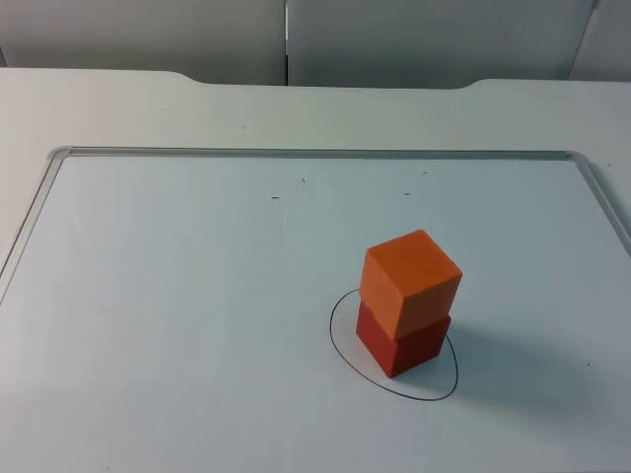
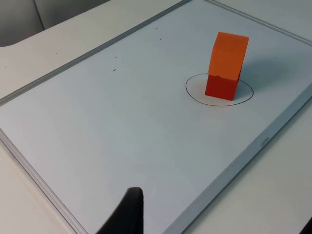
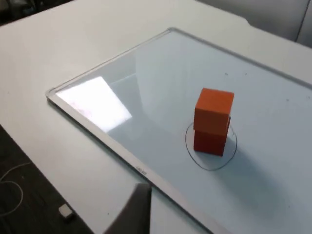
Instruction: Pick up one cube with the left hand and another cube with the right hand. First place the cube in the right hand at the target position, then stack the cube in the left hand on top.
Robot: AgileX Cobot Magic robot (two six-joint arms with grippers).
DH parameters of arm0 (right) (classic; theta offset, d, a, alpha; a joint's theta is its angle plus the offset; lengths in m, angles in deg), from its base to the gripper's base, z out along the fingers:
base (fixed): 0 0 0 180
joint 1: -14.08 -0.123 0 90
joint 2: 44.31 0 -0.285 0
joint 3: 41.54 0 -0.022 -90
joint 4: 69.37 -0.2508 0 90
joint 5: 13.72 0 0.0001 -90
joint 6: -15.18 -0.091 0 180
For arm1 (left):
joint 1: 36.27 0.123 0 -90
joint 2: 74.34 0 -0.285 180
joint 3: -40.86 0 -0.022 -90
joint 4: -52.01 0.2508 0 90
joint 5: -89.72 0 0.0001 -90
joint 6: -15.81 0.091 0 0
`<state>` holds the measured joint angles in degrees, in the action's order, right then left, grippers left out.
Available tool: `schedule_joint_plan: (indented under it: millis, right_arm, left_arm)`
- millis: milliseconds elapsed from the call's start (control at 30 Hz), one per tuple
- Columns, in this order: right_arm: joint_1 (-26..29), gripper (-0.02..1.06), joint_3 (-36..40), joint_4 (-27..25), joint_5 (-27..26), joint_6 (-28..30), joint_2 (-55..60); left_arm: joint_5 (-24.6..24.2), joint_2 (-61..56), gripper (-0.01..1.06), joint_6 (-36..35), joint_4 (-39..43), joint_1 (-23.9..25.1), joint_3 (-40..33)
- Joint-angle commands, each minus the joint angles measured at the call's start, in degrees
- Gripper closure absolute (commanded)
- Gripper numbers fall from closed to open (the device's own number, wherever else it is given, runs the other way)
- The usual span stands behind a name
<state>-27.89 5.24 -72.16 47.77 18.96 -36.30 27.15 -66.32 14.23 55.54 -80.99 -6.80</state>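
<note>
So, fingers first: one black fingertip of the left gripper (image 2: pixel 127 210) pokes into the left wrist view, and honestly I can tell that gripper is released, since its other finger shows at the bottom right corner, far from the first. Not so with the right gripper (image 3: pixel 130 210) in its own wrist view: one dark fingertip, so no call on that one. What I can say is neither is grasping a cube, because both cubes sit out on the board, well apart from any fingertip.

Moving outward: the orange cube (image 1: pixel 411 280) sits on top of the red cube (image 1: pixel 402 340), touching it and turned a little relative to it, so the edges don't quite line up. The red cube stands inside the hand-drawn black circle (image 1: pixel 342 350), which I take to be the target spot. That circle is on the whiteboard (image 1: pixel 177 315), toward its right side and nearer the front edge than the far one. The whiteboard lies flat on the white table (image 1: pixel 118 108).

Progress-wise, I'd say the task looks basically finished: bottom cube placed at the target, second cube stacked, stack standing upright. All that's left, if anything, is for both arms to park, and they look backed off and waiting.
</note>
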Motion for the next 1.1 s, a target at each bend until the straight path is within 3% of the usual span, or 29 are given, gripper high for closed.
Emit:
schedule_joint_plan:
  millis: [0,100,733,933,1067]
  right_arm:
    - [0.0,0.11,1.4,1.5,0.4,-1.6,-0.2]
    - [0.0,0.11,1.2,4.4,0.4,-5.8,-0.2]
    - [0.0,0.11,1.2,4.0,0.4,-5.0,-0.2]
    - [0.0,0.00,1.2,4.0,0.4,-4.9,-0.2]
    - [0.0,0.00,1.2,4.0,0.4,-4.9,-0.2]
  left_arm:
    - [0.8,-0.2,0.00,-0.3,-0.2,-0.2,-0.2]
    - [0.8,-0.2,0.00,-0.4,-0.2,-0.2,-0.2]
    - [0.8,-0.2,0.00,-0.4,-0.2,-0.2,-0.2]
    - [0.8,-0.2,0.00,-0.4,-0.2,-0.2,-0.2]
    - [0.8,-0.2,0.00,-0.4,-0.2,-0.2,-0.2]
